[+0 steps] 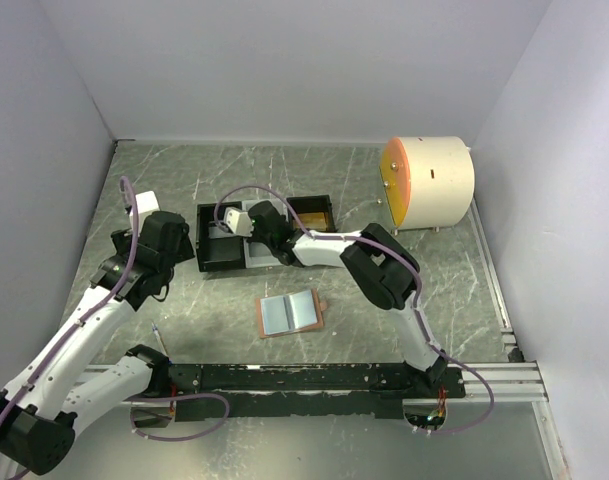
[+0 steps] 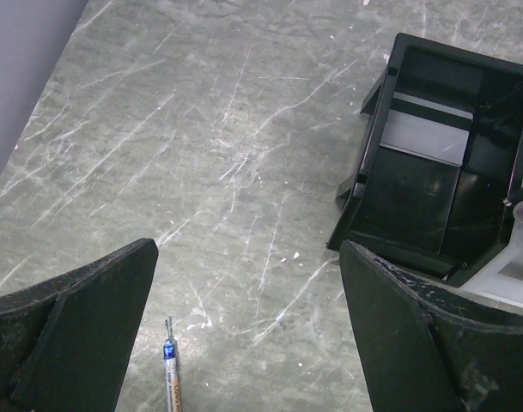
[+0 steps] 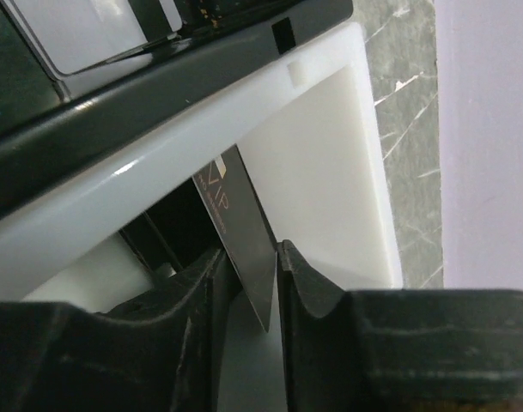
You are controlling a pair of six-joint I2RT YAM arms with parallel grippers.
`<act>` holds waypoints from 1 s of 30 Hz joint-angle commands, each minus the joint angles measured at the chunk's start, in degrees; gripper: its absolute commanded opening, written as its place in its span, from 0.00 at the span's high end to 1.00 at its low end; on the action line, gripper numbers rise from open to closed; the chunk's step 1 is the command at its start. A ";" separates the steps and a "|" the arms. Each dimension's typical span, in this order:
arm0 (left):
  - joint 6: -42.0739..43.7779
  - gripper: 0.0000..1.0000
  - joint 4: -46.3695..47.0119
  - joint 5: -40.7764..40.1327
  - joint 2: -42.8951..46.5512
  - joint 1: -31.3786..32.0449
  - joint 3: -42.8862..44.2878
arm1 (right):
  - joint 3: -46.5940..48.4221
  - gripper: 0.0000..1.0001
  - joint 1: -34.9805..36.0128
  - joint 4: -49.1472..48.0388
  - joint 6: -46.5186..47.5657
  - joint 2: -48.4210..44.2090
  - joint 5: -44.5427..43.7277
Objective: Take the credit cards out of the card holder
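Right wrist: R claw [image 3: 251, 257] partly open around dark grey card [image 3: 237, 210].

I'm watching two white-and-black arms.
I'm seeing the left arm [image 1: 81, 343] and right arm [image 1: 324, 247] showing white links, chunky black joints and lilac cables [image 1: 131, 240]; the matte black fingers [image 2: 81, 335] are looking scuffed, possibly dusty.
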State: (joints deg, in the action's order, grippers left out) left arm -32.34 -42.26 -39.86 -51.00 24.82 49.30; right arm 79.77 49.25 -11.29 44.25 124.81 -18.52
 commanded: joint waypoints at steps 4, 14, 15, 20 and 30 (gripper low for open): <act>1.07 0.01 0.47 -0.21 -0.27 -0.73 1.18 | -0.30 0.61 -0.45 0.23 -1.92 -2.56 1.12; 1.20 0.01 0.56 0.37 -0.93 -0.84 1.20 | -1.81 0.51 -1.67 3.11 -4.51 -5.40 5.48; 1.29 0.01 0.55 0.36 -1.01 -0.83 1.20 | -1.81 0.51 -1.83 3.60 -4.66 -5.53 6.13; 1.30 0.01 0.52 0.47 -1.20 -0.82 1.22 | -1.36 0.48 -2.03 4.39 -5.22 -5.34 6.71; 1.31 0.01 0.46 0.68 -1.75 -0.83 1.18 | -1.83 0.46 -2.05 2.41 -10.09 -8.10 7.46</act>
State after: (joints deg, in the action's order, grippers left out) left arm -31.88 -42.26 -39.48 -52.62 24.51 49.30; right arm 78.37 47.33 -7.40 38.09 120.97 -12.21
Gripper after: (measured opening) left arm 0.989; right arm 0.534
